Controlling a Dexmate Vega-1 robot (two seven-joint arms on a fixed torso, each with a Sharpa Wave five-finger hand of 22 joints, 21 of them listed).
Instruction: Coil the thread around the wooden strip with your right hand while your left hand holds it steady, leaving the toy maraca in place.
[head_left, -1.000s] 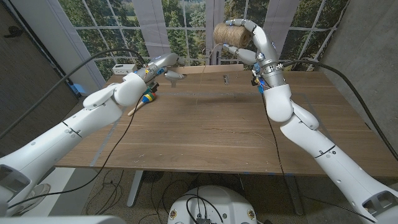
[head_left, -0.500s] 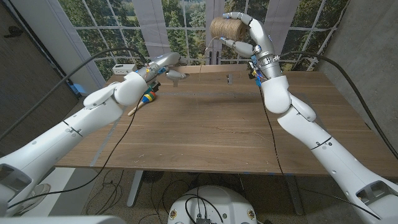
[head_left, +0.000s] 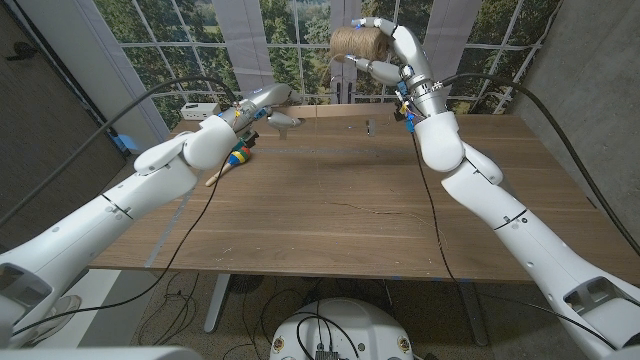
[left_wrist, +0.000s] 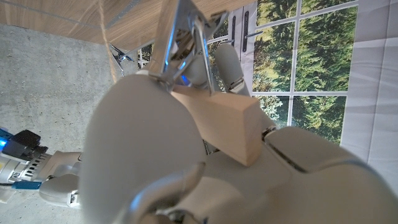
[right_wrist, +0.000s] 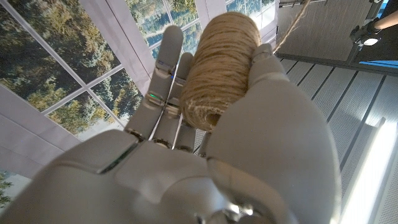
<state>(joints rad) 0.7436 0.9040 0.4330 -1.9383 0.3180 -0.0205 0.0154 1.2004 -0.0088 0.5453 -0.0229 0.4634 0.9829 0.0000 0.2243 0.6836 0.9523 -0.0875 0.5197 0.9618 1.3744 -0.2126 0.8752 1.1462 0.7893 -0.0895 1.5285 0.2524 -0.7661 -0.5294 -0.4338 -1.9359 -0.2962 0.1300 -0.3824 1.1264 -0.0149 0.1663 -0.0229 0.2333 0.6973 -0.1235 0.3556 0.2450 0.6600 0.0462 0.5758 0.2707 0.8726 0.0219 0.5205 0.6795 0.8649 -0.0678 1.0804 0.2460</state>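
Tall windows onto green trees behind a wooden table (head_left: 330, 200). At far left, toy maraca (head_left: 236, 158) lying on the table; left robot hand (head_left: 262, 103) gripping the wooden strip (left_wrist: 219, 121) (pale block, seen from the wrist). Right robot hand (head_left: 385, 55) raised high, clasping the thread (head_left: 357, 43) spool.

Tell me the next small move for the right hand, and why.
Probably swing the right hand down and toward the left hand. It holds the thread spool high above the table's far edge, away from the wooden strip that the left hand grips beside the toy maraca.
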